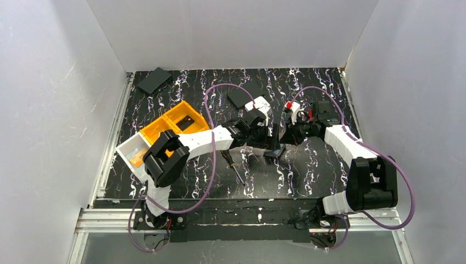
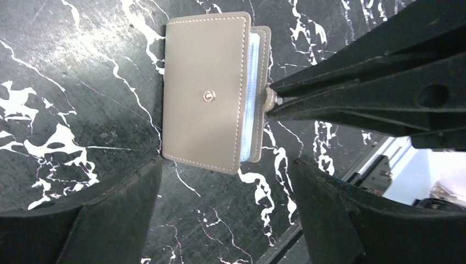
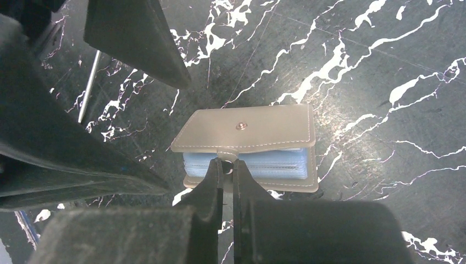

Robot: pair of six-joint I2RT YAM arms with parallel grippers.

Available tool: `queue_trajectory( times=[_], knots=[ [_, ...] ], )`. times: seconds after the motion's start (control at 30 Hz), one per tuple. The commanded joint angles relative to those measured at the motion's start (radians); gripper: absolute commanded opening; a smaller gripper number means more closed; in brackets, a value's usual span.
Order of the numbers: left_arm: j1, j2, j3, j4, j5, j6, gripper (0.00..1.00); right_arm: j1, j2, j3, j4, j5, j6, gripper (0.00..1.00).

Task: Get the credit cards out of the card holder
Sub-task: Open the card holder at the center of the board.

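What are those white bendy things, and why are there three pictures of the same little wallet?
They are two robot arms with pinching fingers. One picture comes from a camera high above; the other two come from cameras on each arm's wrist, so you see close up. Above the black marbled table hangs the card holder, a small grey-brown wallet with pale blue credit cards peeking out. The right gripper is pinched shut on the wallet's snap tab. The left gripper hangs open above it, holding nothing. Nearby are a screwdriver and orange bins.
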Motion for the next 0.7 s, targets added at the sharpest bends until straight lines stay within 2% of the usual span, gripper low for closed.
queue_trajectory(
  times=[0.0,0.13,0.23,0.3,0.4,0.57,0.67],
  knots=[
    [-0.010,0.045,0.072,-0.105,-0.053,0.059,0.82,-0.009,0.002,-0.006,0.011,-0.031,0.013,0.01],
    [-0.011,0.063,0.080,-0.115,-0.050,0.071,0.77,-0.012,0.006,-0.006,0.011,-0.033,0.014,0.01],
    [-0.012,0.074,0.089,-0.127,-0.058,0.078,0.69,-0.013,0.011,-0.005,0.010,-0.035,0.014,0.01],
    [-0.012,0.080,0.099,-0.142,-0.071,0.082,0.57,-0.013,0.012,-0.006,0.008,-0.033,0.014,0.01],
    [-0.012,0.067,0.100,-0.148,-0.092,0.082,0.30,-0.015,0.011,-0.007,0.008,-0.032,0.013,0.01],
    [-0.010,0.011,0.050,-0.112,-0.110,0.065,0.01,-0.018,0.006,-0.008,0.005,-0.027,0.009,0.01],
    [-0.010,-0.045,-0.019,-0.062,-0.116,0.044,0.00,-0.020,0.002,-0.009,0.002,-0.021,0.003,0.01]
  ],
)
